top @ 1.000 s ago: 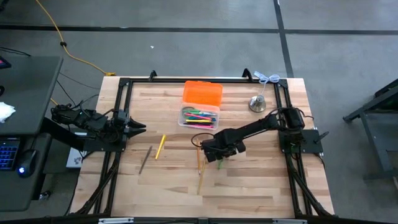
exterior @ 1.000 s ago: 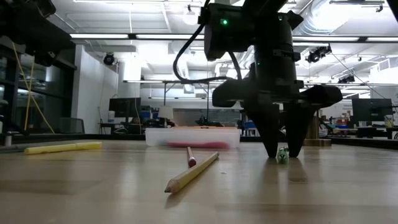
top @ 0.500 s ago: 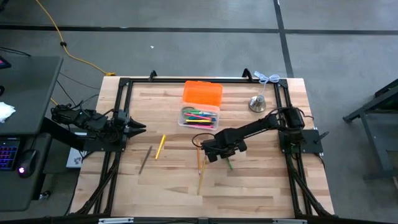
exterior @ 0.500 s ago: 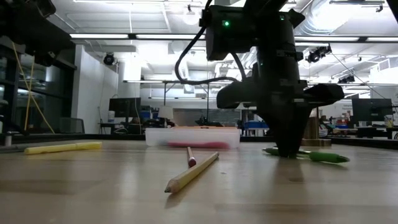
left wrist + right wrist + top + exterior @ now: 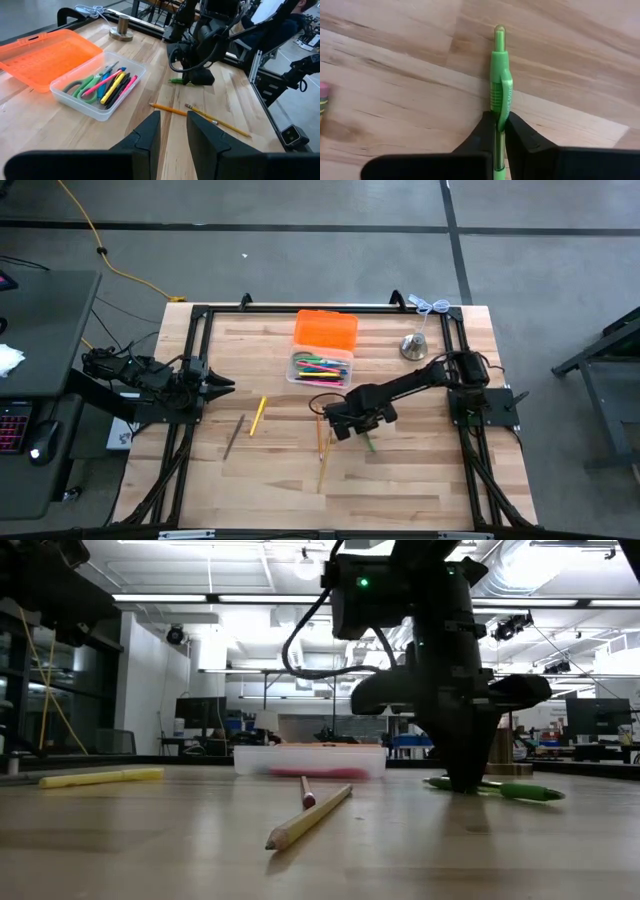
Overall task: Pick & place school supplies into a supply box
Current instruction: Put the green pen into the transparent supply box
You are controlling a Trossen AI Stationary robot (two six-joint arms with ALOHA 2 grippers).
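We see right end effector [image 5: 498, 131] pinching green pen [image 5: 499, 87] flat on tabletop [image 5: 420, 470], at 5 o'clock from supply box [image 5: 320, 369]. Left end effector [image 5: 172, 131] slightly spread, waiting at 9 o'clock tabletop edge.

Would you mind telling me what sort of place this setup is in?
Probably a robotics lab or workshop: a wooden table in a black metal frame on a bare concrete floor, with ceiling strip lights and cluttered benches behind.

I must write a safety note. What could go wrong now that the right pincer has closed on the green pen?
The right pincer grips the green pen near its middle, but it may tilt or slip when lifted. Two pencils lie close beside it and could be knocked. The supply box is already crowded.
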